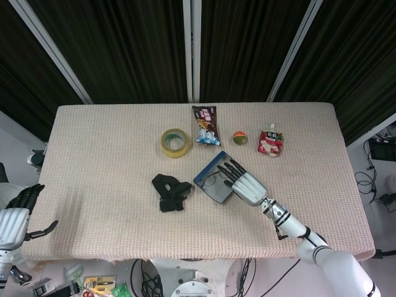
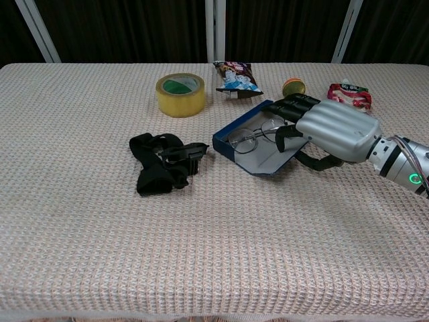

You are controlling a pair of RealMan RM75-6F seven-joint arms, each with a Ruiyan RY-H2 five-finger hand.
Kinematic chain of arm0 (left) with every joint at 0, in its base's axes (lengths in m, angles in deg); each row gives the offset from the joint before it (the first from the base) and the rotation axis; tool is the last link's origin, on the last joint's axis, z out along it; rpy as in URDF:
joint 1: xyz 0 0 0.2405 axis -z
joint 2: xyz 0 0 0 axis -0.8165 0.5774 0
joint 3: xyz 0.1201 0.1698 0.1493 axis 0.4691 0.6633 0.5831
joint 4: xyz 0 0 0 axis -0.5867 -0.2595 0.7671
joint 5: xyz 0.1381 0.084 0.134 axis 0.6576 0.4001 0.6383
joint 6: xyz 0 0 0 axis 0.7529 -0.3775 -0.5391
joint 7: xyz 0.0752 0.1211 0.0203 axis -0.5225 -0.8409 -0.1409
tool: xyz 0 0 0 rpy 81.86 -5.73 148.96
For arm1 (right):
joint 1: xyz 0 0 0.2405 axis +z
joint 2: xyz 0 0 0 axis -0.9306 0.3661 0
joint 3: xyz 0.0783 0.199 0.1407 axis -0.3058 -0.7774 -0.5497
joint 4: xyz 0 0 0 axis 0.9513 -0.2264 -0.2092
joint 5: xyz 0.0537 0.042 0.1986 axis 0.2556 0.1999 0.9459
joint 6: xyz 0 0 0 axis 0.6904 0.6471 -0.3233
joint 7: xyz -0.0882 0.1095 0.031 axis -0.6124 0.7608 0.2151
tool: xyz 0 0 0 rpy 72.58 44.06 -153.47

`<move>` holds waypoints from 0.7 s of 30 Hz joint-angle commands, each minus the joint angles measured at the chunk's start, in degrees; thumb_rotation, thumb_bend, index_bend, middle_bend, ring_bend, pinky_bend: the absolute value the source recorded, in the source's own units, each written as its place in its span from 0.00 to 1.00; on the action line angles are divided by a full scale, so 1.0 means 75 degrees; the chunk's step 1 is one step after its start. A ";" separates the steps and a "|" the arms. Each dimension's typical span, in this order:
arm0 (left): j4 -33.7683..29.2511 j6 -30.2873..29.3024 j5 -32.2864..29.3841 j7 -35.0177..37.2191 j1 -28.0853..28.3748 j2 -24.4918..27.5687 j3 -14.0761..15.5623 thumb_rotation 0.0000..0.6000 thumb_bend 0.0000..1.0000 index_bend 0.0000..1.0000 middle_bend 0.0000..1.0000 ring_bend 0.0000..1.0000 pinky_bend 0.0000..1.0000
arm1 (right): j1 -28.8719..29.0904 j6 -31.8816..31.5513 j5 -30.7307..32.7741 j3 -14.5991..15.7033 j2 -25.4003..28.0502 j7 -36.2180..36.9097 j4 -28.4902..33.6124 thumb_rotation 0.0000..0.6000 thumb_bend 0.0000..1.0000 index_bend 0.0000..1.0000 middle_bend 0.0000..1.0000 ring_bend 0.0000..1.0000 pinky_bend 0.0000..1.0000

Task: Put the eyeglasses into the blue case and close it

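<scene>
So the right hand (image 2: 326, 131) is lying over the right side of the blue case (image 2: 258, 144), one dark finger bent down into the case, the others reaching to the far edge and the thumb (image 2: 315, 161) hooked in under the near right side. It looks like it's clasping the case between fingers and thumb, not wide open, though I can't tell how firm that hold is. In the head view the same hand (image 1: 243, 183) covers the case's (image 1: 209, 179) lower right half.

The eyeglasses (image 2: 251, 134) are sitting inside the open case, lenses toward the left end, right at the fingertips, roughly 9 o'clock from the hand. Whether the fingers actually touch the frame, can't tell.

The left hand (image 1: 15, 216) is way off at the bottom left of the head view, past the table (image 1: 99, 204) edge, holding nothing, fingers loosely spread with the thumb sticking out.

Other stuff on the table:
- black strap bundle (image 2: 166, 161) at 9 o'clock from the case
- yellow tape roll (image 2: 180, 93) at about 10 o'clock
- snack packet (image 2: 236, 79) at 12 o'clock
- small orange-green ball (image 2: 293, 85) and red pouch (image 2: 349, 94) just behind the hand
</scene>
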 commanded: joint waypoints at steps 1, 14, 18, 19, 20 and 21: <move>0.0014 0.0014 -0.0010 0.0016 0.0004 -0.0003 -0.0004 0.63 0.18 0.05 0.08 0.09 0.24 | -0.0003 -0.0113 0.0040 -0.0034 -0.0067 0.0021 -0.0069 1.00 0.46 0.59 0.00 0.00 0.00; -0.0044 -0.0002 0.0019 0.0044 0.0015 0.0025 -0.0013 0.64 0.18 0.05 0.08 0.09 0.24 | -0.0296 -0.0913 0.0141 -0.0078 0.0300 0.0111 0.0191 1.00 0.38 0.99 0.00 0.00 0.00; -0.0100 -0.0024 0.0044 0.0014 0.0017 0.0044 -0.0013 0.64 0.18 0.05 0.08 0.09 0.24 | -0.0662 -0.1416 0.0143 -0.0011 0.0918 0.0007 0.0858 1.00 0.38 1.00 0.01 0.00 0.00; -0.0105 -0.0019 0.0044 0.0007 0.0018 0.0044 -0.0010 0.64 0.18 0.05 0.08 0.09 0.24 | -0.0748 -0.1506 0.0133 0.0021 0.1073 -0.0029 0.1034 1.00 0.38 1.00 0.01 0.00 0.00; -0.0107 -0.0010 0.0043 0.0002 0.0019 0.0043 -0.0006 0.64 0.18 0.05 0.08 0.09 0.24 | -0.0825 -0.1579 0.0128 0.0047 0.1219 -0.0082 0.1211 1.00 0.38 1.00 0.01 0.00 0.00; -0.0110 0.0008 0.0039 0.0000 0.0021 0.0038 0.0000 0.64 0.18 0.05 0.08 0.09 0.24 | -0.0916 -0.1647 0.0118 0.0084 0.1396 -0.0165 0.1441 1.00 0.38 1.00 0.01 0.00 0.00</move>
